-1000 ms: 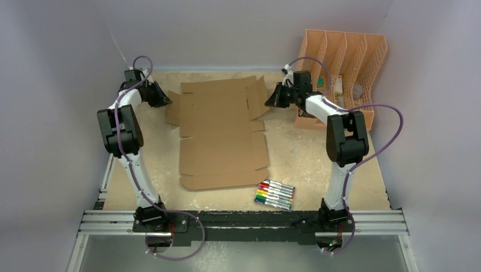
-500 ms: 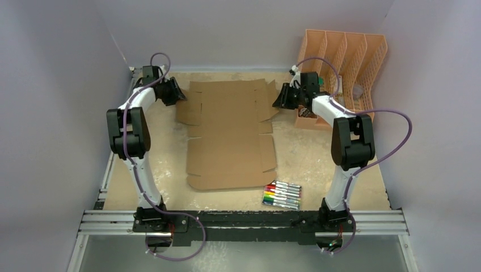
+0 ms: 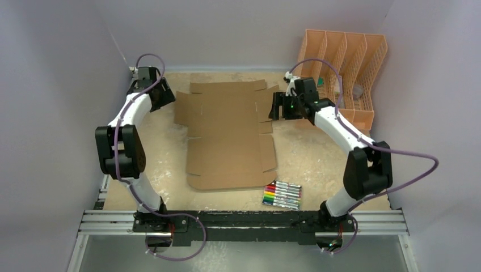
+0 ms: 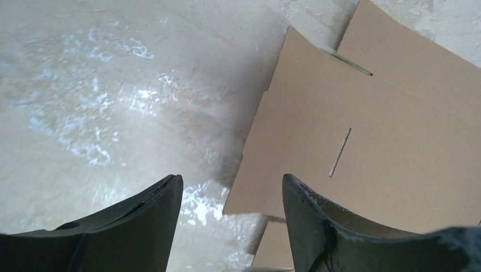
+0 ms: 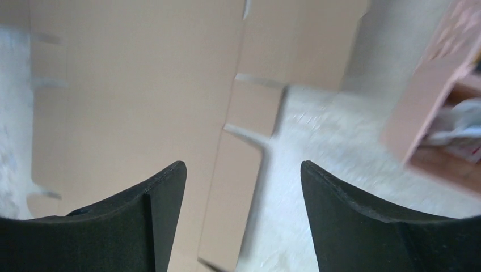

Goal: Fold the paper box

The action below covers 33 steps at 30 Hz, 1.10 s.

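Observation:
The paper box is a flat brown cardboard sheet with flaps and slots, lying unfolded in the middle of the table. My left gripper is just off its far left flap, open, with nothing between the fingers. In the left wrist view the left gripper is over the table, with the sheet's edge running beneath and to the right. My right gripper hangs at the far right flap, also open. The right wrist view has the right gripper above a side flap of the sheet, not touching it.
A peach slotted organizer stands at the back right, close behind the right arm, and shows in the right wrist view as the organizer. A row of coloured markers lies near the sheet's front right corner. The aluminium rail runs along the front.
Both grippers have opened and let go of the sheet's far flaps. The sheet slid a little to the right and now lies flat. The right arm has moved up.

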Motion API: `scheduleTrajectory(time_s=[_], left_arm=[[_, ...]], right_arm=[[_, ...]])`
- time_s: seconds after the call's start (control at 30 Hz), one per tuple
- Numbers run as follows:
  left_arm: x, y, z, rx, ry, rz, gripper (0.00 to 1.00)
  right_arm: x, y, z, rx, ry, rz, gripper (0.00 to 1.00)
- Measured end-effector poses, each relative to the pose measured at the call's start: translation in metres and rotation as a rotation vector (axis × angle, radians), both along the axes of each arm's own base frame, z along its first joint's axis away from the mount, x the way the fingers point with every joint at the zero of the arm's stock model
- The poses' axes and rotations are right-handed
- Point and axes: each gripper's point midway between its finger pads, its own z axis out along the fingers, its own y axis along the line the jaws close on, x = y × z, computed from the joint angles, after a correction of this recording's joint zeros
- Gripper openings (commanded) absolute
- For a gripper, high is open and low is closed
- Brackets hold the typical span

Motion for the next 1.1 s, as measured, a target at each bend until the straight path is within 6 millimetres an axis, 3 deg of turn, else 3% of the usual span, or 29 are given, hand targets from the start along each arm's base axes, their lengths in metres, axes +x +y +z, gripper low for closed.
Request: scheduleTrajectory(time_s=[0.1,0.23,0.37,0.47,0.57,0.67,0.87,1.0,1.1], left_arm=[[-0.014,-0.01,0.016,0.052,-0.025,0.006,0.65],[-0.036,-0.042,0.019,0.079,-0.019,-0.055,0.65],[-0.052,-0.08,0.008,0.098,0.022,-0.159,0.65],[-0.064,-0.106,-0.001,0.107,0.052,-0.238,0.66],[-0.07,-0.123,-0.006,0.104,0.066,-0.287,0.65],[-0.071,-0.127,-0.011,0.097,0.079,-0.3,0.66],[-0.072,-0.127,-0.021,0.094,0.106,-0.304,0.66],[-0.072,-0.127,-0.021,0.094,0.107,-0.304,0.65],[-0.072,-0.127,-0.021,0.094,0.107,-0.304,0.66]], right_arm=[[-0.042,0.022,-0.002,-0.048,0.021,0.062,0.8],[-0.1,0.042,-0.027,-0.114,0.1,0.145,0.85],[-0.157,0.04,-0.054,-0.216,0.207,0.187,0.89],[-0.194,0.042,-0.06,-0.284,0.253,0.216,0.95],[-0.22,0.048,-0.055,-0.312,0.255,0.243,0.99],[-0.241,0.057,-0.057,-0.345,0.265,0.276,0.99],[-0.272,0.062,-0.085,-0.525,0.332,0.318,0.99],[-0.281,0.046,-0.103,-0.659,0.394,0.251,0.99],[-0.288,0.021,-0.104,-0.754,0.443,0.147,0.99]])
